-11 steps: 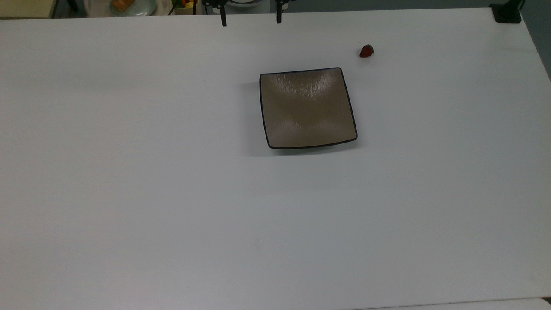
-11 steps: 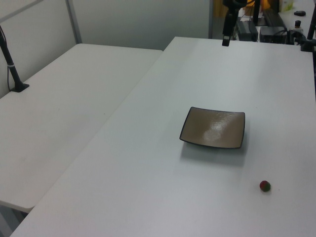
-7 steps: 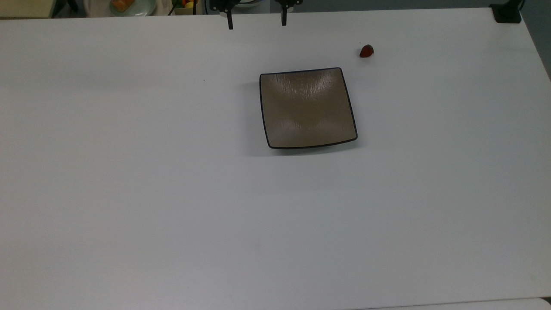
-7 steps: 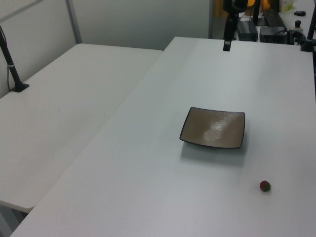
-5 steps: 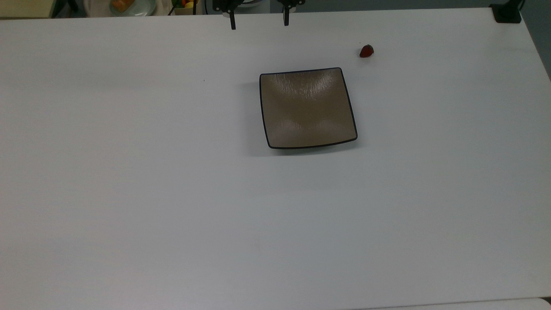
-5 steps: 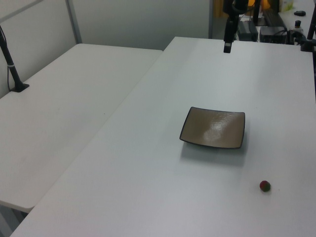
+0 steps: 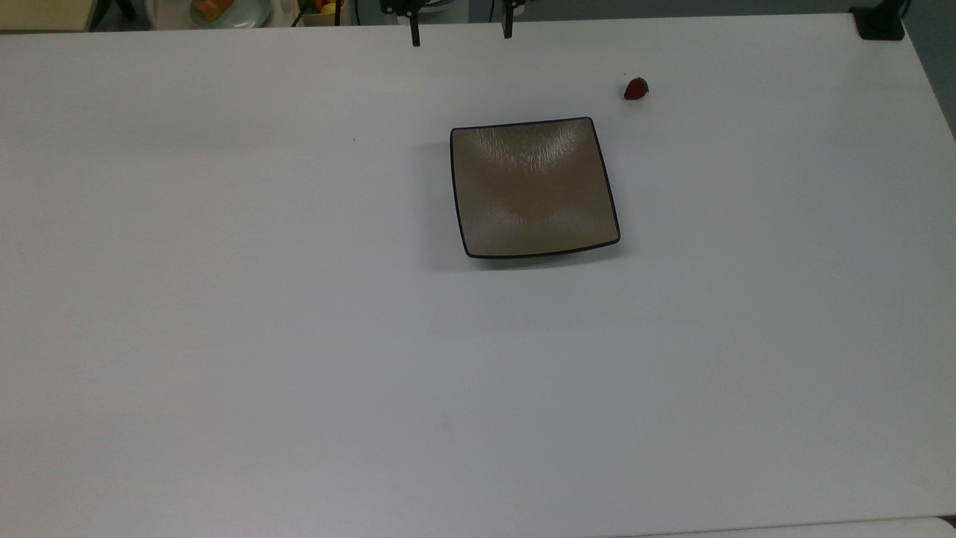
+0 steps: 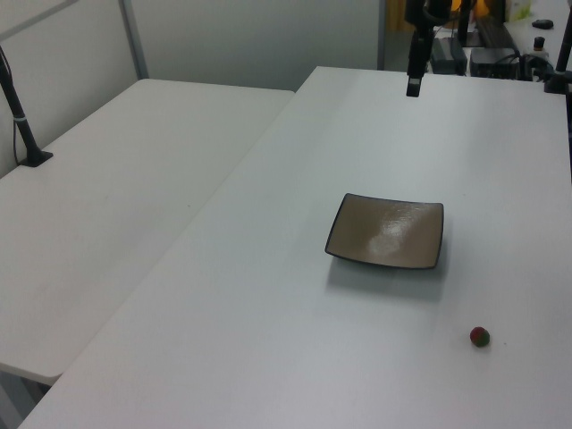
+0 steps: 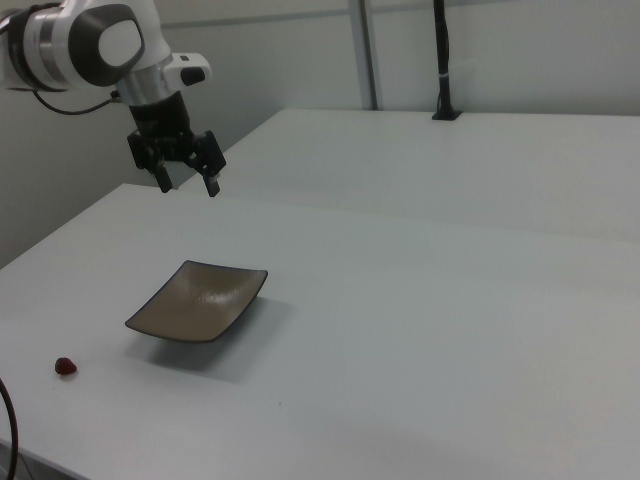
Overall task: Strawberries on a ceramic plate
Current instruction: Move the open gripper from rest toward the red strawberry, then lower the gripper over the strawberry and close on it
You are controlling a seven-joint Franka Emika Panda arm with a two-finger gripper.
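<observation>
The white surface (image 7: 224,299) is almost bare. Past its far edge, at the top view's upper left, a round pale dish (image 7: 224,11) with something orange on it sits among clutter, well away from everything else. A black clamp (image 7: 881,22) grips the surface's corner at the top view's upper right. In the right view a second white table (image 9: 480,160) runs alongside, with a dark pole (image 9: 440,60) rising from a foot on it; the left view shows that table (image 8: 116,206) on the left view's left, with a black post (image 8: 22,125) standing on it.

The ceramic plate (image 7: 532,187) lies flat near the middle of the surface, square, brown, dark-rimmed, with nothing on it. The strawberry (image 7: 635,89) lies on the bare surface beyond the plate's corner, toward the top view's upper right, near the plate but not touching it. In the left view it (image 8: 480,336) sits toward the near edge, and in the right view it (image 9: 66,366) lies close to the surface's edge at the right view's lower left.

The claw (image 9: 187,180) hangs in the air above the far side of the surface, beyond the plate, its two fingers spread wide with nothing between them. The top view shows the fingers (image 7: 415,33) poking in at the upper edge. Nothing stands between claw, strawberry and plate; open surface lies all around them.
</observation>
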